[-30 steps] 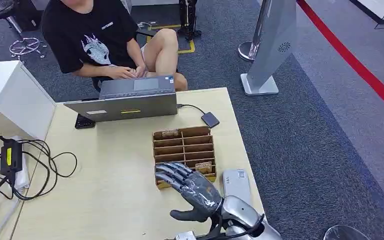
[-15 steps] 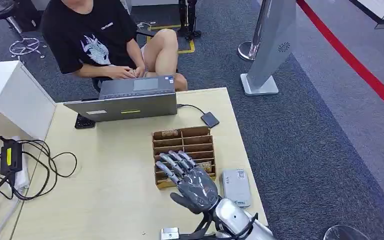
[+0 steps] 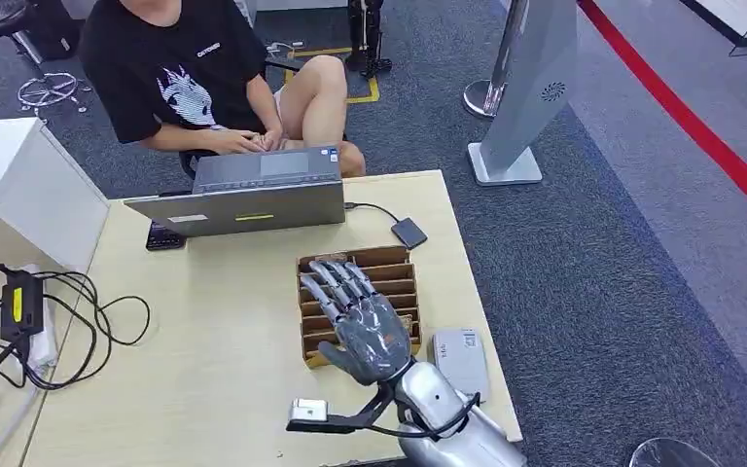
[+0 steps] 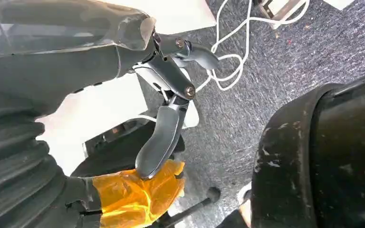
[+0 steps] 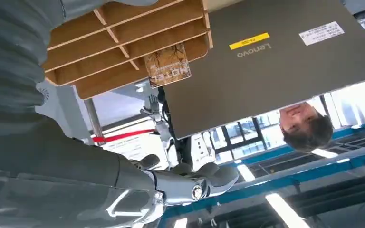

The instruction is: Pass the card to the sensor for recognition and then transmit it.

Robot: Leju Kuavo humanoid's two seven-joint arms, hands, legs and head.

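A wooden card rack [image 3: 389, 268] with several slots stands on the table in front of the laptop. My right hand [image 3: 362, 319] hovers over its left part, palm down and fingers spread, holding nothing. In the right wrist view a patterned card [image 5: 167, 70] stands in a rack [image 5: 123, 38] slot on the laptop side, ahead of my fingers [image 5: 204, 180]. A flat grey sensor device [image 3: 461, 356] lies on the table just right of my right wrist. My left hand [image 4: 166, 76] hangs beside the body over the carpet with its fingers apart and empty.
A grey laptop [image 3: 253, 195] stands beyond the rack, with a seated person [image 3: 195, 88] behind it. A small dark drive [image 3: 409, 233] on a cable lies right of the laptop. Cables and a power brick [image 3: 19, 302] lie at the table's left. A grey floor stand [image 3: 530, 88] is beyond the table.
My right hand has moved a little further forward over the rack, fingers staying spread. The sensor device is more exposed.
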